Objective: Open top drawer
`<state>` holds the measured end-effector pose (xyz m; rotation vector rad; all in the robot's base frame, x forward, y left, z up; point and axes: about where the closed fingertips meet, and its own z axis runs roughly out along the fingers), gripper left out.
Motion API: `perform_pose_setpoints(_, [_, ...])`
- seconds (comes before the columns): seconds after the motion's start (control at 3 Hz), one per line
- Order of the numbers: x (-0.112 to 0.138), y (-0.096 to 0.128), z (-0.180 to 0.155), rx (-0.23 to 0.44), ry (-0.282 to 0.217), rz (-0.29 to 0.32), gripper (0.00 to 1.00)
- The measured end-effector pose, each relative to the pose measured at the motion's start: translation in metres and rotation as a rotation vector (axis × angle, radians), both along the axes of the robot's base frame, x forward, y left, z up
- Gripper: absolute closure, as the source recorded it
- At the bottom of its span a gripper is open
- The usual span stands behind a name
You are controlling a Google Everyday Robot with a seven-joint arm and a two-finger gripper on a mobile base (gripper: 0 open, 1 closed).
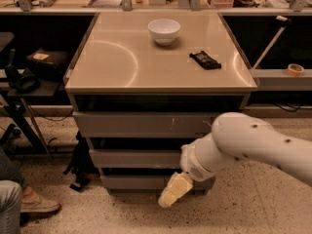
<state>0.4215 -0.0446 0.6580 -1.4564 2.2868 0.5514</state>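
Note:
The top drawer (141, 123) is the widest grey handleless front under the tabletop, with small pale scratch marks right of centre. It sits flush with the cabinet, closed. Two narrower grey drawer fronts lie below it: the middle one (134, 158) and the bottom one (131, 182). My white arm (248, 143) reaches in from the right. My gripper (173, 190), pale yellow, hangs low in front of the bottom drawer, near the floor, well below the top drawer. It holds nothing that I can see.
On the beige tabletop (112, 62) stand a white bowl (164, 30) and a black flat object (205, 59). A person's leg and shoe (29, 201) are at the lower left. A black bag (78, 167) leans by the cabinet's left side. A tape roll (294, 69) lies on the right shelf.

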Motion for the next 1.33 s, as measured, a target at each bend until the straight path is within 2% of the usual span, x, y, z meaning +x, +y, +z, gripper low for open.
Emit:
perform_pose_setpoints(0.33, [0.020,-0.081,0.052,-0.046,-0.161,-0.263,0.00])
perform_pose_setpoints(0.67, [0.019,-0.080,0.052,-0.046,-0.160,-0.261,0.00])
perform_pose_setpoints(1.0, [0.023,-0.070,0.048,-0.080,-0.118,-0.164,0.00])
perform_pose_setpoints(1.33, [0.038,-0.034,0.072,-0.152,-0.125,0.066,0.00])
